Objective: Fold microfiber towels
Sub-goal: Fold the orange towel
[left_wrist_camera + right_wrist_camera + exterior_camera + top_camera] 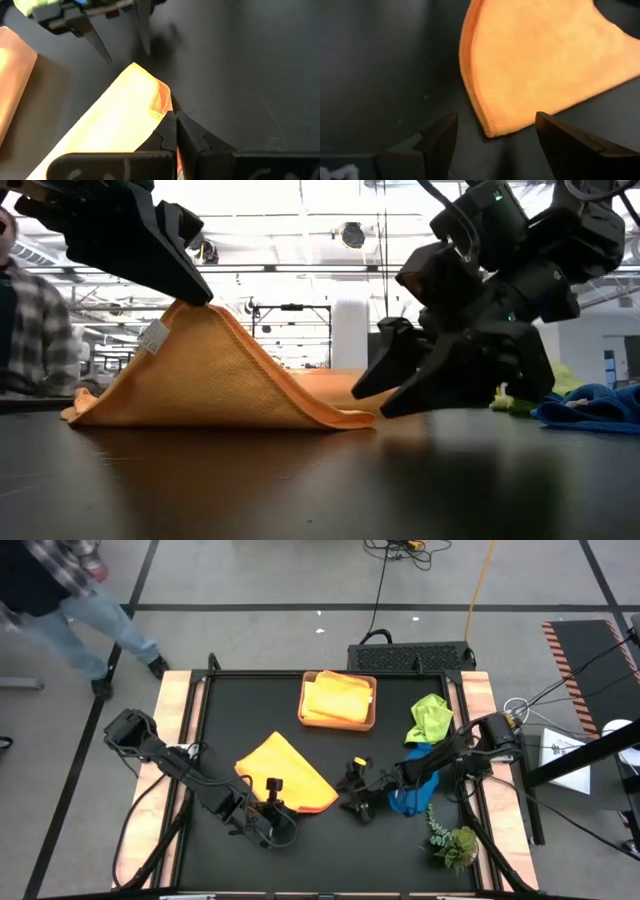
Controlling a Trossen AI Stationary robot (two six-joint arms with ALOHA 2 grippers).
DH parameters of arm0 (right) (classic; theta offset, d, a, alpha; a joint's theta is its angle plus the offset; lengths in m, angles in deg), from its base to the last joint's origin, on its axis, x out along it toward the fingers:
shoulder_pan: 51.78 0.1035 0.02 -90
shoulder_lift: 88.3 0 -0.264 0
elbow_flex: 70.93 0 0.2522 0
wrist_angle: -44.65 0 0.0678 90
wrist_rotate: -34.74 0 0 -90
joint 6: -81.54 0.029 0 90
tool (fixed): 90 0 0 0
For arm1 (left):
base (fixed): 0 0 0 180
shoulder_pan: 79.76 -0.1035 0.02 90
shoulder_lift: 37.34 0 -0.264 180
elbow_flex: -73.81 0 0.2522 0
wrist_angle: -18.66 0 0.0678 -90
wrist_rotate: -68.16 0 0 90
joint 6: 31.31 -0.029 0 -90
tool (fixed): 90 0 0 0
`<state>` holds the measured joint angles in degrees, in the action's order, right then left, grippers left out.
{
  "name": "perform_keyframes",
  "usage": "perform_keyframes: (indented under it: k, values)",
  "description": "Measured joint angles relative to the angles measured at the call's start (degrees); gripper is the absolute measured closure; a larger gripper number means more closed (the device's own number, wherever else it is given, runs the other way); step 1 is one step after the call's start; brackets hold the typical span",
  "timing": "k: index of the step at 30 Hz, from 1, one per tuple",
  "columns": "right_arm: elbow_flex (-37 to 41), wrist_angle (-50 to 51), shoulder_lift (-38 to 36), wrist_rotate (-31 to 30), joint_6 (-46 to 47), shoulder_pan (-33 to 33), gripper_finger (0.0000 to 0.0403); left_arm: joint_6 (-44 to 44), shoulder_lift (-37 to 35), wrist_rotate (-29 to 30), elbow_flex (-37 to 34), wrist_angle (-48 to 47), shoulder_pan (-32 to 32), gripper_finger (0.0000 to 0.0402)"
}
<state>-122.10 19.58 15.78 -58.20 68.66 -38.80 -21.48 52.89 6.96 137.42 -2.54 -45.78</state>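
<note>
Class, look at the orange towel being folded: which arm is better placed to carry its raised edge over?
Probably the left: its gripper is shut on the orange towel, lifting an edge. The right gripper stands open beside it, holding nothing.

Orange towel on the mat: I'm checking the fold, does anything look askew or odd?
Yes. The orange towel isn't flat: the shut left gripper pinches one edge up into a tent. The open right gripper sits just off its corner, not holding it.

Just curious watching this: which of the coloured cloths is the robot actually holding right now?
The orange towel mid-table: the left gripper is shut on one edge and lifts it into a tent. The lime green towel and blue towel lie untouched.
</note>
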Motion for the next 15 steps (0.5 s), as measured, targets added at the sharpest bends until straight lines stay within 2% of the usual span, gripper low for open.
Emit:
perform_keyframes:
  k: [15]
  values:
    - [0.0, -6.6, 1.4, -1.7, -2.8, 0.8, 0.0142, 4.9, -5.9, 10.7, 0.1, -6.6, -1.3, 0.0401]
